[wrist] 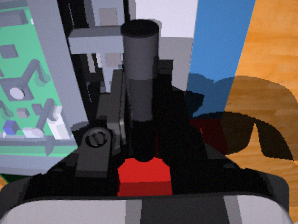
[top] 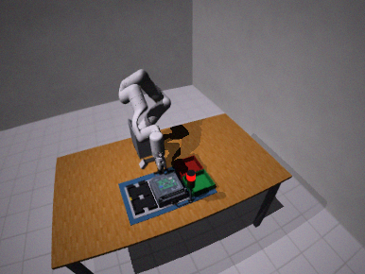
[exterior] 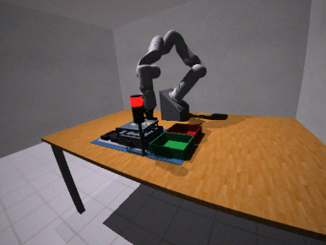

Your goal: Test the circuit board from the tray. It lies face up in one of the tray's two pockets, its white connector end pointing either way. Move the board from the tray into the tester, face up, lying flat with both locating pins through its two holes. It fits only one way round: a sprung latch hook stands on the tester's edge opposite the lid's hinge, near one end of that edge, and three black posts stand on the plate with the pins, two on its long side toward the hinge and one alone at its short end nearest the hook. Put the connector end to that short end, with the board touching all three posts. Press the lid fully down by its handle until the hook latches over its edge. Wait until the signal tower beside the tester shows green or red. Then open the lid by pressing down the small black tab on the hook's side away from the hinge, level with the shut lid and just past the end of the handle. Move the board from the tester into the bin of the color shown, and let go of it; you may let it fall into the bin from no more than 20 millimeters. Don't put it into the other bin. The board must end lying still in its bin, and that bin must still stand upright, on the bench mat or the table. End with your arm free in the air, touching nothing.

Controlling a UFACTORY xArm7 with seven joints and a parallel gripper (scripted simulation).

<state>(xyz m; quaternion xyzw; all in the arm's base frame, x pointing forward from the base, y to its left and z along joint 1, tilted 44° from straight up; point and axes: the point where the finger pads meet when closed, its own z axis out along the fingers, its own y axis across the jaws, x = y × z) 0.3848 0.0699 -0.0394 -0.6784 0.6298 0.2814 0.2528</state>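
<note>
The tool (top: 161, 165) hangs low over the tester's (top: 166, 187) far edge, its fingers closed on something there; the wrist view shows a dark upright cylinder (wrist: 140, 63) between them, but what part it is stays unclear. The green circuit board (wrist: 23, 86) lies in the tester, cut off at the wrist view's left border. Close on one side stand the red-lit signal tower (exterior: 136, 104) and red bin (exterior: 186, 128); open counter (top: 90, 179) spreads elsewhere.
</note>
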